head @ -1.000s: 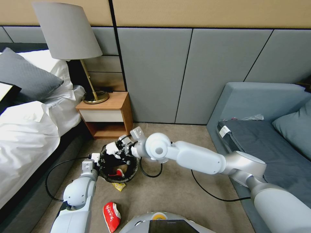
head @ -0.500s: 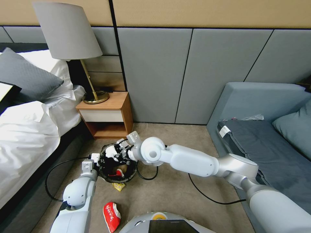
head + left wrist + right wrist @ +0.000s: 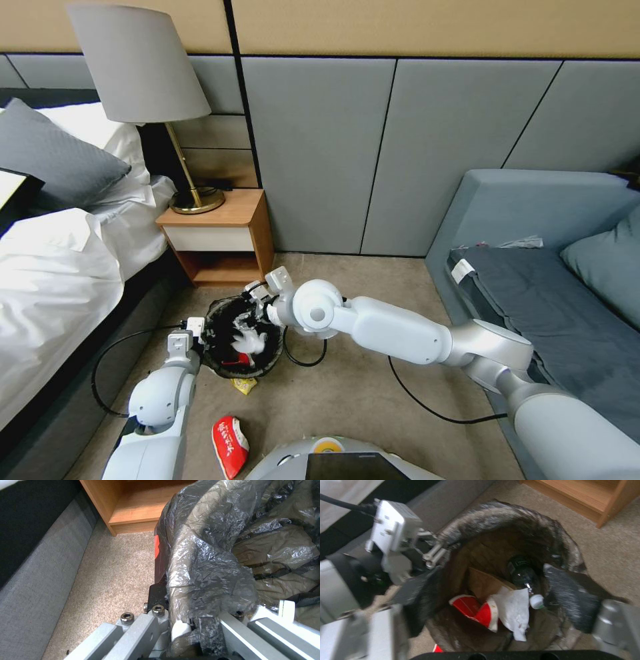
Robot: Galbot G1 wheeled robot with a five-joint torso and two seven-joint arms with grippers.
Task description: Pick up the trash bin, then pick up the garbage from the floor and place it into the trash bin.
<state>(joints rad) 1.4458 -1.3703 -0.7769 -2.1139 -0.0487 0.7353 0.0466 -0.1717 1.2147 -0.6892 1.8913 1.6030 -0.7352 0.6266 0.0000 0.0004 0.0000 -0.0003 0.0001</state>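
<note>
Head view, reading from the left: the left gripper point(image 3: 192, 331) sits at the near-left edge of the trash bin point(image 3: 220, 360) and pinches its rim, black liner and all. That grip looks meant to keep the bin raised and its mouth turned toward the other arm, so things can be dropped straight in. From the left wrist camera, the crinkled liner point(image 3: 213, 555) bulges over the fingers point(image 3: 181, 630), which are pressed onto the rim fold, with carpet and the foot of the wooden nightstand point(image 3: 140, 507) beyond.

Inside the bin, the right wrist camera looks straight down the opening: a brown paper bag point(image 3: 483, 580) lies against the wall, a red-and-white wrapper point(image 3: 471, 607) rests at the bottom, a crumpled white tissue point(image 3: 515, 607) lies partly over it, and a small dark bottle point(image 3: 521, 573) with a white cap leans beside the tissue. In the head view the tissue point(image 3: 248, 341) shows as a white patch in the dark liner.

Further right, the right gripper point(image 3: 261, 301) hovers over the bin's far-right rim with its fingers spread and nothing between them, which suggests the tissue is released.

On the floor, a small yellow wrapper point(image 3: 244, 385) lies just beside the bin's base, and a larger red-and-white wrapper point(image 3: 229, 445) lies nearer the robot, so garbage remains to collect.
</note>
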